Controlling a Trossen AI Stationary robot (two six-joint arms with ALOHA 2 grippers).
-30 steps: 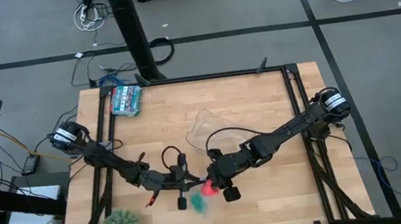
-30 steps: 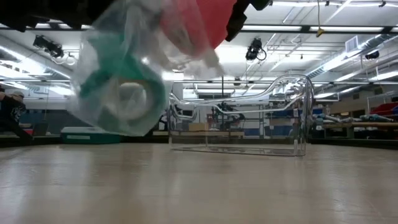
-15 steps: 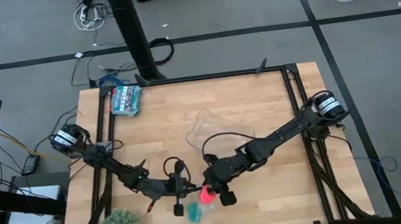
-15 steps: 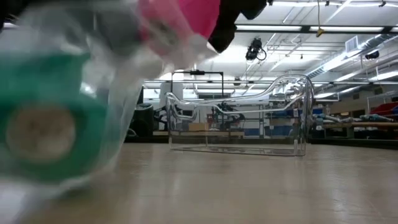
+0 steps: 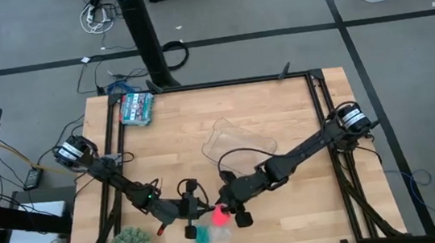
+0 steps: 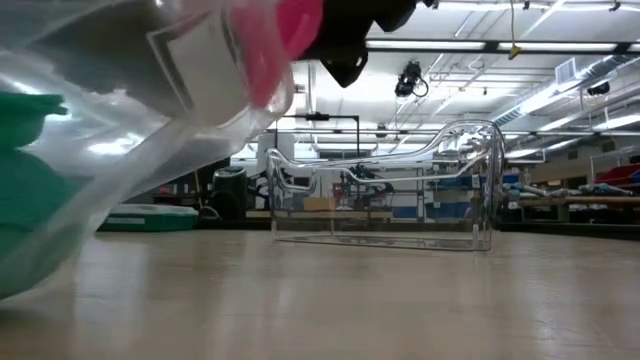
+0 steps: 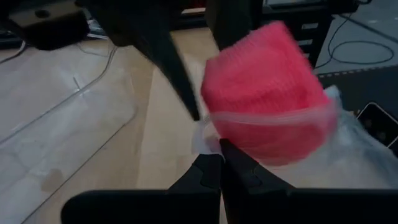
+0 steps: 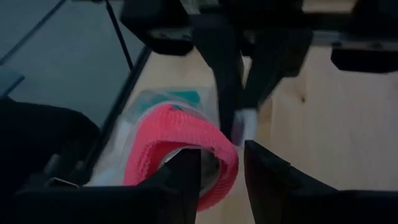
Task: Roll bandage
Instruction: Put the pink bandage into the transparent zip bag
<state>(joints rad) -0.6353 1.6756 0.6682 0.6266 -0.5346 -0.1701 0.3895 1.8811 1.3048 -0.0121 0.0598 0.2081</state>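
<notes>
Bandage (image 5: 221, 212), lower centre — soft, light, squashy: we are pinching its rim with the right gripper (image 5: 225, 210), the left gripper (image 5: 203, 214) nipping the clear bag (image 7: 348, 134) — fingers pressed together.

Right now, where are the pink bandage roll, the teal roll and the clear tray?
pink bandage roll (image 7: 264, 93), left wrist view, on its ribbed side.
teal roll (image 5: 203, 234), high view, on its top.
clear tray (image 6: 485, 185), low view, on its right wall.

1. We can read no text, brand, number or sign in any of the views.
2. The white label (image 6: 205, 62) on the clear bag (image 6: 120, 200) shows no legible print in the low view.
3. The teal packet (image 5: 136, 108) at the table's far corner carries markings, but we cannot make them out.
</notes>
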